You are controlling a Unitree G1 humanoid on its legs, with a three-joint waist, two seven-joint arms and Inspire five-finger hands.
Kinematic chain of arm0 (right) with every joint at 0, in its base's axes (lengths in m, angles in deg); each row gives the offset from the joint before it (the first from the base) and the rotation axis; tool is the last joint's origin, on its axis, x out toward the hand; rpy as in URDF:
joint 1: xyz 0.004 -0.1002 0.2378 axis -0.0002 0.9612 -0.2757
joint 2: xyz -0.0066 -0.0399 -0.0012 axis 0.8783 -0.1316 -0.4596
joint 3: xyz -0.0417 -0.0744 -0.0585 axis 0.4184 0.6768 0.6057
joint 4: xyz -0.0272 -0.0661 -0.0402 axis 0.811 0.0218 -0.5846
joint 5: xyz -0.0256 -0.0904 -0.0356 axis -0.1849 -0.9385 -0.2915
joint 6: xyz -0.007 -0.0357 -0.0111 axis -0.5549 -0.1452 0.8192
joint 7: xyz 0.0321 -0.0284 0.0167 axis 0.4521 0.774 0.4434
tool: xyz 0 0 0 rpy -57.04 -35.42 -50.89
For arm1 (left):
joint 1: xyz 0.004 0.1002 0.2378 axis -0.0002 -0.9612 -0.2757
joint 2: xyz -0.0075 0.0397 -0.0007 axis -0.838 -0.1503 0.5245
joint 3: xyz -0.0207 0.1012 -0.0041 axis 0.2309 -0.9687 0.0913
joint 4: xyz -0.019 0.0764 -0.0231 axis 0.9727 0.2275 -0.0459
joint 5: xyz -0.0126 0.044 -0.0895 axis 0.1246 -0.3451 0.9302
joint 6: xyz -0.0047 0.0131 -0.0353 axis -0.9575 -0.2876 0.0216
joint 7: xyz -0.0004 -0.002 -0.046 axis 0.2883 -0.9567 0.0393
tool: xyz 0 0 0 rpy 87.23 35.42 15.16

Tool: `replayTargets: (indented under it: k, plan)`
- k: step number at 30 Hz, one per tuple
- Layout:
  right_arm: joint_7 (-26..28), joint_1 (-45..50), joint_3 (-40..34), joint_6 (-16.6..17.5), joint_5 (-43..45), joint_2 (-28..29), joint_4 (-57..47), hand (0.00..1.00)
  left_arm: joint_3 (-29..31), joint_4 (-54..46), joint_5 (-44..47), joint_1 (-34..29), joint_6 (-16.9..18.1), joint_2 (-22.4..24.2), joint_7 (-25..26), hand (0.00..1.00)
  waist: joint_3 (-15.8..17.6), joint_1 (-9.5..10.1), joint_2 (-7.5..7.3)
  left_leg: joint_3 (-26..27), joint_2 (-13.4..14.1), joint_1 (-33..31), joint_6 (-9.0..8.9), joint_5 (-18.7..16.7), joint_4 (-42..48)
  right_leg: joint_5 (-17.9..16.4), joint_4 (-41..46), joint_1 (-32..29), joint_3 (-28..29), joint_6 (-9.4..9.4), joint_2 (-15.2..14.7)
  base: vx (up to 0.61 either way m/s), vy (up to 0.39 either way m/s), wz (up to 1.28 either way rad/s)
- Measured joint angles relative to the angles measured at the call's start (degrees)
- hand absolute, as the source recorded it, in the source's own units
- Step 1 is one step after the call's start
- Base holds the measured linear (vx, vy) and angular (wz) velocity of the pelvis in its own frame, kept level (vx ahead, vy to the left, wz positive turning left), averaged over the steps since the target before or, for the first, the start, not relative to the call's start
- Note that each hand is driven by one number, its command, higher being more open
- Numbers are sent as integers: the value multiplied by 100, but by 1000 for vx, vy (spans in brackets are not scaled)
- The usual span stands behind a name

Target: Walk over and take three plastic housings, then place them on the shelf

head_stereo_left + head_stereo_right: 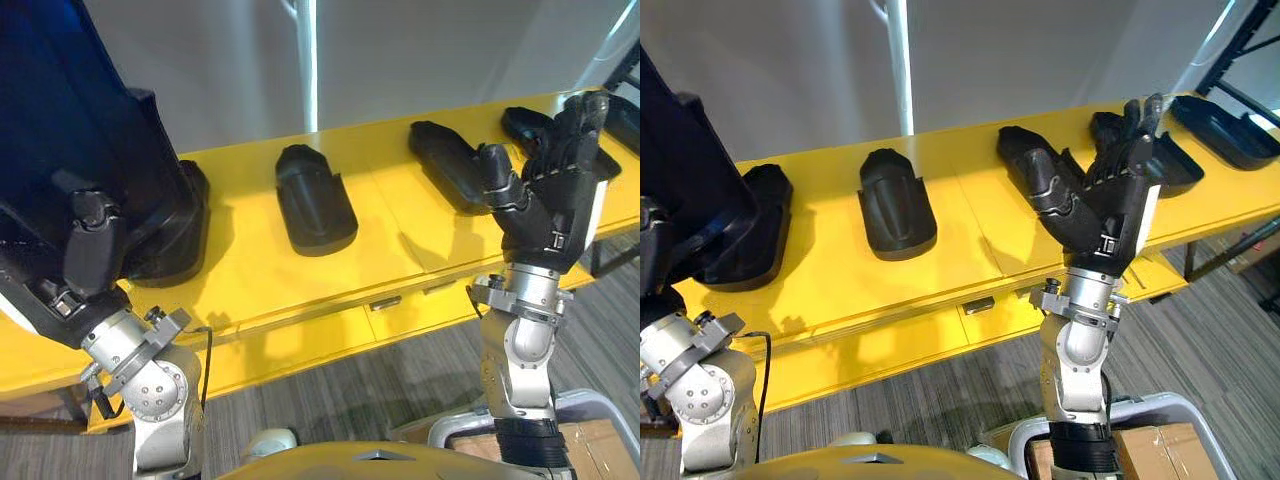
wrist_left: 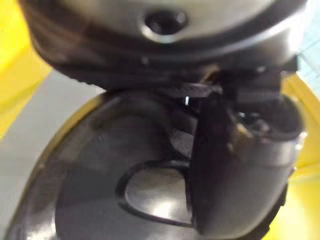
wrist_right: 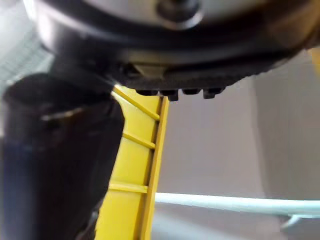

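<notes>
We find the left robot hand (image 1: pixel 88 255) low on the left, clenched round a large dark plastic housing (image 1: pixel 60 120) that rises past it close to the head camera. In its wrist view the thumb (image 2: pixel 225 165) lies across this housing's hollow inner face. The right robot hand (image 1: pixel 555 190) stands raised on the right, palm showing and fingers (image 1: pixel 580 115) straight up, released and holding nothing. Beyond both hands runs the yellow table (image 1: pixel 240 270), and on it we count more black housings in a row. There is a leftmost housing (image 1: pixel 750 225) partly hidden by the held one, then a middle housing (image 1: pixel 315 200) and a third housing (image 1: pixel 450 160) just behind the right thumb. A fourth housing (image 1: pixel 1180 165) lies behind the raised fingers, and a far housing (image 1: pixel 1230 130) lies at the right end. Below the table's edge we see grey carpet (image 1: pixel 940 400), and a cardboard box (image 1: pixel 1155 445) sits in a pale bin (image 1: pixel 1160 405) beside the right arm.
</notes>
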Motion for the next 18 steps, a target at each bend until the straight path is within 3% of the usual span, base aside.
replayTargets:
  k: [5, 6, 8, 10, 11, 14, 15, 16, 17, 18]
  plan:
    - [100, 1, 394, 0, -22, 13, 76, 100, -14, -4, 47, -296, 0, 158, -23, 0, 2, 122, -1, 64, 32, -142, -24, 29, -104, -25, -62, 45, -182, -32, -7, -78, 0, 29]
    - [99, 4, 397, 0, -32, 20, 78, 100, -23, -4, 75, -297, 0, 170, -46, 0, 7, 107, 7, 341, 142, -179, 89, -60, -81, -25, -79, 71, -315, -29, -14, -115, 4, 84]
    - [-94, 85, 341, -23, -210, -6, 80, 100, -159, -4, 259, -289, 49, 176, -212, 0, 34, -151, 20, 1883, 688, -240, 137, -62, 126, -20, -43, 209, -852, -21, -121, -53, 57, 117]
    - [-183, 169, 245, -23, -322, -87, 81, 100, -306, -4, 255, -283, 109, 172, -264, 0, 60, -195, 130, 2219, 842, -350, 227, 202, 276, -68, 102, 190, -1004, 5, -188, -23, 159, 82]
    - [-225, 251, 184, -23, -357, -105, 121, 100, -400, 16, 256, -272, 182, 138, -282, 0, 95, -192, 125, 2162, 761, -436, 124, 312, 414, -234, 321, 114, -1010, 76, -337, -32, 226, 65]
    - [-216, 252, 70, -17, -348, -112, 400, 100, -465, 270, 276, -170, 287, 100, -253, 0, 162, -200, 21, 2051, 478, -732, 232, 510, 816, -544, 961, -142, -1020, 226, -892, -84, 233, 40]
    - [-109, 232, -41, -7, -294, -112, 514, 100, -486, 459, 276, -167, 308, 83, -208, 0, 285, -237, -288, 1869, 119, -933, 187, 925, 1009, -580, 1272, -322, -1003, 314, -1515, -107, 172, 21]
    - [-64, 216, -81, -1, -242, -111, 518, 100, -504, 515, 276, -174, 338, 83, -160, 0, 311, -200, -278, 1871, 237, -999, 393, 798, 1271, -539, 1308, -370, -966, 361, -1607, -90, 156, -1]
    - [-28, 201, -100, 13, -174, -112, 519, 100, -527, 571, 275, -185, 383, 81, -109, 0, 323, -167, -205, 1843, 458, -1041, 435, 687, 1579, -473, 1358, -417, -880, 405, -1621, -59, 137, -33]
    - [-27, 149, -53, 79, -11, -113, 524, 100, -546, 679, 264, -194, 464, 96, -42, 0, 348, -195, -63, 1566, 883, -1060, 257, 544, 1999, -466, 1559, -503, -736, 418, -1693, -82, 240, -46]
